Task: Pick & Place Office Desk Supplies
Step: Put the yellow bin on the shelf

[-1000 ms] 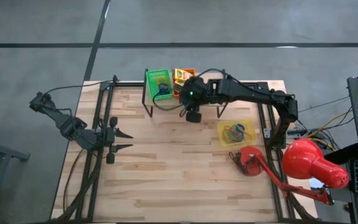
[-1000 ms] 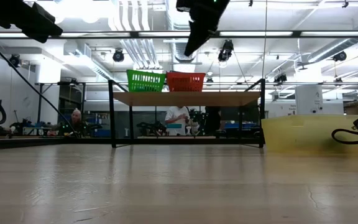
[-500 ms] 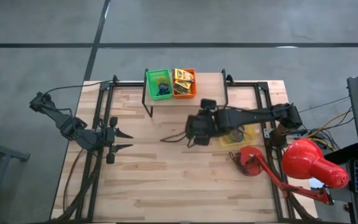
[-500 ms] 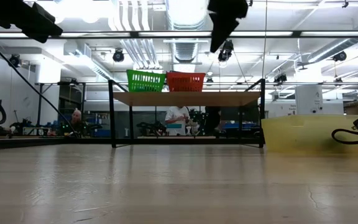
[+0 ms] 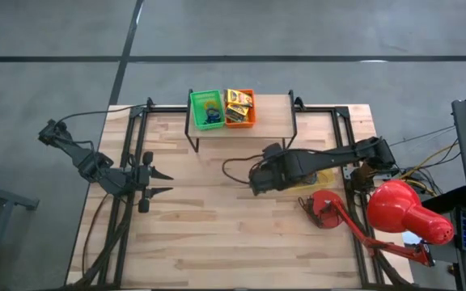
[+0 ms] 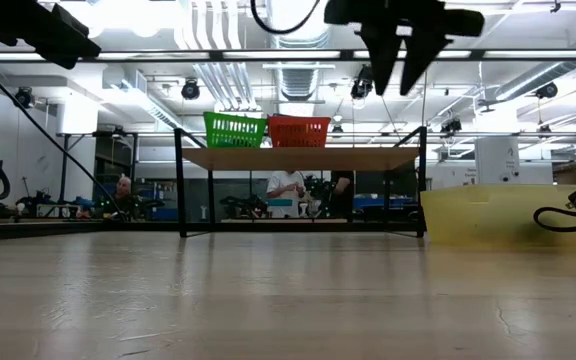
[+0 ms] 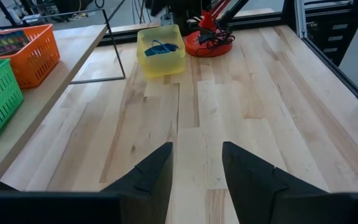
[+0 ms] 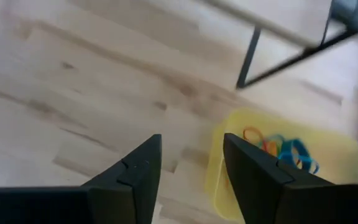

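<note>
Rubber bands: a tangle of blue, orange and red loops [image 8: 281,149] lies in the yellow tray [image 8: 328,180] on the table [image 5: 217,210], near its right side.
Boxes: printed cardboard boxes [image 5: 239,103] fill the orange tray [image 5: 242,122] on the raised shelf [image 5: 273,121] at the table's far edge; the green tray [image 5: 195,109] beside it holds some blue loops.
Right hand: the right hand [image 8: 188,165] hangs above the table just beside the yellow tray, fingers parted and empty; likely lined up for a reach into the tray.
Left hand: the left hand [image 7: 194,171] waits at the table's left edge, fingers spread with nothing between them, well apart from all trays.
Sorting logic: each tray seems to take one kind of supply, so loops probably belong in green.
Open room: bare wood spans the middle and near side of the table, giving free travel.
Edges to mind: shelf legs stand near the yellow tray, and the red lamp [image 5: 403,212] with its base crowds the tray's near side.
</note>
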`<state>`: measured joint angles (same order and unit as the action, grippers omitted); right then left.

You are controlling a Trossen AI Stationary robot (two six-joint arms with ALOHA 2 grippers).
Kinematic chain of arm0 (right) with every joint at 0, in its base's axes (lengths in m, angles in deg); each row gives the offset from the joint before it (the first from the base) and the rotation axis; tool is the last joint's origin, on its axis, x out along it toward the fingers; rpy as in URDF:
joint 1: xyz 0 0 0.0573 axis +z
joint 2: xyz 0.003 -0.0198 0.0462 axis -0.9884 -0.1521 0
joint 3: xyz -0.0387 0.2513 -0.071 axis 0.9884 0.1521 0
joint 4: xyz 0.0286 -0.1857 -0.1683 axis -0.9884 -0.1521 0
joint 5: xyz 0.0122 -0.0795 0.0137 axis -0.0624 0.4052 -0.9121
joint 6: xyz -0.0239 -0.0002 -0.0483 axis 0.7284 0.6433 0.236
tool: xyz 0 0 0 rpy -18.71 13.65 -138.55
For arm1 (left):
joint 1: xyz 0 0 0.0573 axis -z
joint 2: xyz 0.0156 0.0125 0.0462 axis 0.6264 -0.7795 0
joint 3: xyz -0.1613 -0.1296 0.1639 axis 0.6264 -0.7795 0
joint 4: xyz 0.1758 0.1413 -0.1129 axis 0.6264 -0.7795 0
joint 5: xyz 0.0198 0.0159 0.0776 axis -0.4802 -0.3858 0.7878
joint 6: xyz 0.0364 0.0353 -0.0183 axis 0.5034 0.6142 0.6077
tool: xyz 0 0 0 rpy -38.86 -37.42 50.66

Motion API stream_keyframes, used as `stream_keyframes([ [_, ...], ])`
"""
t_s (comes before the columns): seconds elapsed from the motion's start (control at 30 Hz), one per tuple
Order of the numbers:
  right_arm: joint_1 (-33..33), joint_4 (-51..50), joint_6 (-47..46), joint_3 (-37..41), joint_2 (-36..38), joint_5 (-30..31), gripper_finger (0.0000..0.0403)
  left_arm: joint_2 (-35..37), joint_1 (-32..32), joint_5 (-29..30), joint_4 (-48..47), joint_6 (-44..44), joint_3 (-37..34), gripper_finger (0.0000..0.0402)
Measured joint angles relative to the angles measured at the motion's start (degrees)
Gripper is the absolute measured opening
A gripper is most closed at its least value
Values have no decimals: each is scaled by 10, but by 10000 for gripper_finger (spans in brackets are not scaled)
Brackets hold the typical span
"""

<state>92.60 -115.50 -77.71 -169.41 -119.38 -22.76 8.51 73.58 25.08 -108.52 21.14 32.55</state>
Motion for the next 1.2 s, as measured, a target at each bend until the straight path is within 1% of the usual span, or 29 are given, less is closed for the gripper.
stream_keyframes([
  [0.07, 0, 7, -22, 15, -1, -11, 175, 0, 0, 0, 0, 0, 0, 141],
  [0.23, -2, 20, -91, 65, -1, -15, 188, 0, 0, 0, 0, 0, 0, 141],
  [0.4, -2, 36, -147, 124, -1, -24, 188, 0, 0, 0, 0, 0, 0, 141],
  [0.47, -3, 57, -146, 152, -1, -26, 187, 0, 0, 0, 0, 0, 0, 141],
  [0.57, -3, 84, -120, 187, -1, -28, 187, 0, 0, 0, 0, 0, 0, 141],
  [0.73, -7, 128, -111, 231, -1, -50, 187, 0, 0, 0, 0, 0, 0, 141],
  [0.97, -6, 173, -119, 274, 0, -53, 187, 0, 0, 0, 0, 0, 0, 141],
  [1.2, -6, 193, -108, 291, 0, -54, 187, 0, 0, 0, 0, 0, 0, 141],
])
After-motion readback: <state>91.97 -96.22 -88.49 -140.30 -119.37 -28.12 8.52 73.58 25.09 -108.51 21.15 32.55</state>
